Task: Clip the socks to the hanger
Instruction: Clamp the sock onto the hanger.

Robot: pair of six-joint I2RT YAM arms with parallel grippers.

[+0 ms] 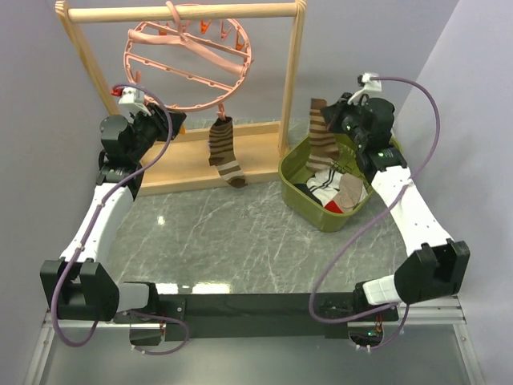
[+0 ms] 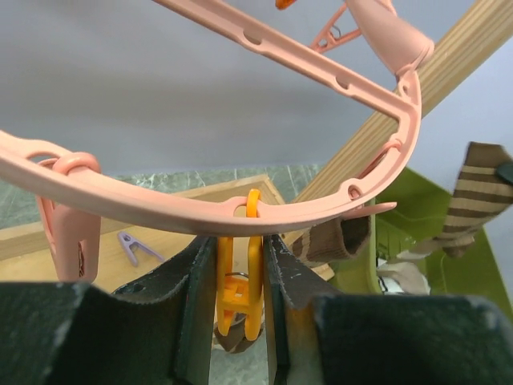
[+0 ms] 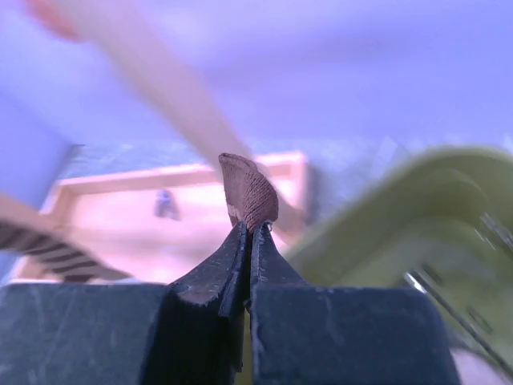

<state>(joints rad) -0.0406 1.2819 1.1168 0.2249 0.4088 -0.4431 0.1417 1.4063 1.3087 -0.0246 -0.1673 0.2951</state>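
The pink ring hanger (image 1: 188,64) hangs tilted from the wooden rack's top bar. One brown striped sock (image 1: 225,152) hangs clipped from its lower rim; its cuff shows in the left wrist view (image 2: 337,241). My left gripper (image 1: 175,125) is at the rim's lower left. In its wrist view it (image 2: 239,249) is shut on an orange clip (image 2: 240,281) hanging from the rim (image 2: 160,210). My right gripper (image 1: 337,120) is shut on the second striped sock (image 1: 323,132) and holds it up above the green bin. Its wrist view shows the pinched cuff (image 3: 248,192) between the jaws (image 3: 249,228).
The wooden rack frame (image 1: 184,12) and its base board (image 1: 184,160) stand at the back. The green bin (image 1: 315,213) at the right holds white-black-red socks (image 1: 325,186) and a beige sock (image 1: 350,192). A purple clip (image 2: 132,246) lies on the base board. A pink clip (image 2: 68,233) hangs at the rim's left.
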